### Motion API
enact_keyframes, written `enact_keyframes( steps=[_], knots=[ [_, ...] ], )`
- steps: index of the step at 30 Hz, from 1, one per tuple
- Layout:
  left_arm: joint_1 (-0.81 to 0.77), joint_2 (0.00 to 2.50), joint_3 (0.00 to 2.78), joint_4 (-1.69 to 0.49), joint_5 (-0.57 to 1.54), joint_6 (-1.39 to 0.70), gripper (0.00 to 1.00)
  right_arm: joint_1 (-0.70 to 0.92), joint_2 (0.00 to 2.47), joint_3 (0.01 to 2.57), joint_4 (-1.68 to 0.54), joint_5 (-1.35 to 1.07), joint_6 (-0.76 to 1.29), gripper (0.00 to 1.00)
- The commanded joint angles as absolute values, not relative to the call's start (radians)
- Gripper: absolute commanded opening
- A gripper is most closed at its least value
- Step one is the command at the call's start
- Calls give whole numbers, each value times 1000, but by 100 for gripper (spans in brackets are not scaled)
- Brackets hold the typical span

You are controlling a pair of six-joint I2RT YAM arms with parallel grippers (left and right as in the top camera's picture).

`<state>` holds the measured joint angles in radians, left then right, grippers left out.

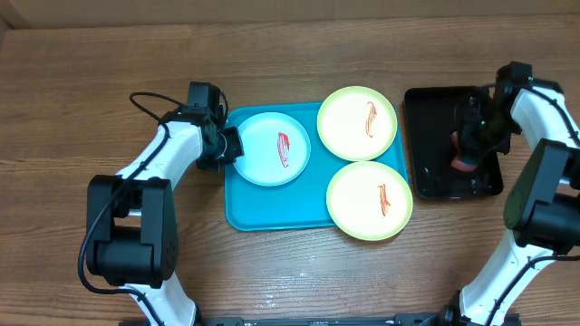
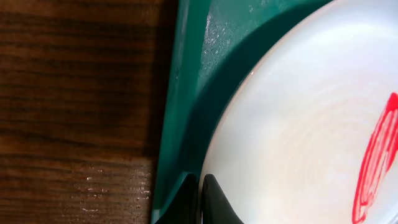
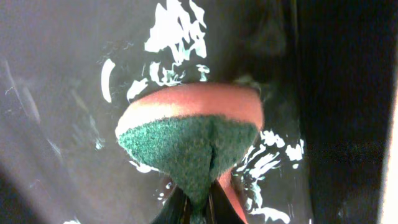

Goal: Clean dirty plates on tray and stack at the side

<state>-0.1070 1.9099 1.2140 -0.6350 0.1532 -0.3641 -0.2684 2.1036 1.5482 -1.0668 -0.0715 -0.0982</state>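
A: Your L fingers [image 2: 209, 200]?
B: Pinched shut on white plate [image 1: 272, 149] rim, at tray [image 1: 272, 215] left edge. Red smear on plate.
A: Your R fingers [image 3: 216, 210]?
B: Clamped on sponge [image 3: 189, 140], over black tray [image 1: 433, 186], right of tray. Two yellow plates [image 1: 357, 122] on tray's right side, both smeared.
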Motion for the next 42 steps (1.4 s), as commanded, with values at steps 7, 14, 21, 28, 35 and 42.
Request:
enact_keyframes(
  steps=[7,14,21,28,35,42],
  knots=[
    [-98,1917,1238,-687,182,-291,4,-245,2048,1855,-1294,-160,-83,4],
    [-99,1917,1238,-692,204,-290,4,-141,1978,1855,-1297,-352,-85,4],
    [-99,1917,1238,-694,227,-284,4,200,1976,1856,-1224,-412,109,4],
    [-99,1917,1238,-695,226,-284,4,508,2054,1855,-1045,-263,298,4],
    [-99,1917,1238,-695,226,-284,4,636,2180,1855,-928,-77,338,4],
    [-99,1917,1238,-695,226,-284,4,657,2253,1854,-899,60,313,4]
  ],
)
